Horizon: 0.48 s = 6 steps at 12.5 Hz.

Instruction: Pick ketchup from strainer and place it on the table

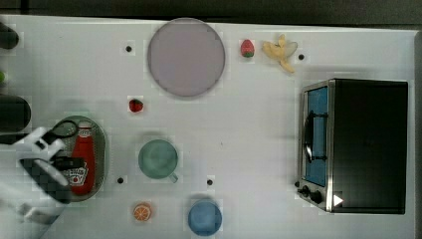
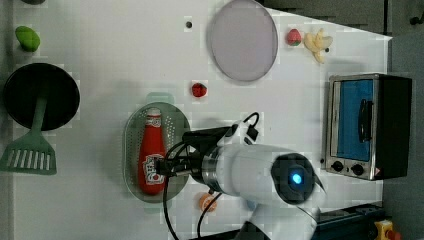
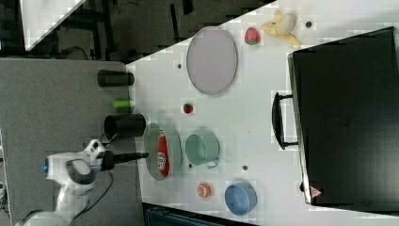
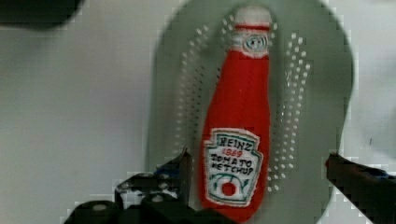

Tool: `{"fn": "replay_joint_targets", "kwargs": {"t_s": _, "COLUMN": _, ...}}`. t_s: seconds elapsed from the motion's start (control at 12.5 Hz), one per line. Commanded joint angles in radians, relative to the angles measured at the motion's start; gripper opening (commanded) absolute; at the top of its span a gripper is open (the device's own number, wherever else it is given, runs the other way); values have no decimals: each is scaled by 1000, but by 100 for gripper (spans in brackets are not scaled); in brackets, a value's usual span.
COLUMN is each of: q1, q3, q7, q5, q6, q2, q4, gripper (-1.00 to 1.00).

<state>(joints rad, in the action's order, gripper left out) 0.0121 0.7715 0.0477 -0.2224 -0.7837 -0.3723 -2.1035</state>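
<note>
- Ketchup (image 4: 238, 126): red squeeze bottle, white cap, white-and-dark label; lay flat along the length of the strainer (image 4: 322, 93), cap end toward the plate side in the top view.
- Strainer, pale mint-green oval with a grid of small holes: sat on the table (image 1: 249, 124) near the top view's left edge, just beside the green cup (image 1: 158, 159).
- Gripper (image 4: 257, 175): hung above the label end of the bottle, fingers spread wide, one on each side of the bottle in the wrist view; nothing grasped, no contact with the bottle discernible.
- Same gripper in the left view (image 2: 159, 167): pointed at the lower, labelled part of the ketchup (image 2: 151, 155).
- Arm: entered from the top view's lower left, partly covering the strainer rim.
- Grey-lilac round plate (image 1: 186, 57): well apart from the strainer, toward the top view's upper edge.
- Two strawberries: one (image 1: 136, 105) between plate and strainer, the other (image 1: 247, 48) beside the peeled banana (image 1: 281, 51).
- Orange slice (image 1: 142, 211) and blue bowl (image 1: 204, 217): near the top view's lower edge.
- Toaster oven (image 1: 356, 144): on the top view's right, far from the strainer.
- Green spatula (image 2: 31, 150) and black pan (image 2: 41, 95): at the left view's left, the spatula's handle running up onto the pan.
</note>
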Motion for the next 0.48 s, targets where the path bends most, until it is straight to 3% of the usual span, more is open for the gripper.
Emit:
{"fn": "replay_joint_targets", "kwargs": {"t_s": 0.08, "q1": -10, "q3": -21, "q7": 143, "q5": -55, "q6": -91, "q2": -58, "q4": -40, "gripper": 100}}
{"fn": "replay_joint_targets", "kwargs": {"t_s": 0.48, "q1": 23, "q3": -65, "q7": 298, "q5": -262, "q6": -190, "q2": -202, "q4": -34, "gripper": 100}}
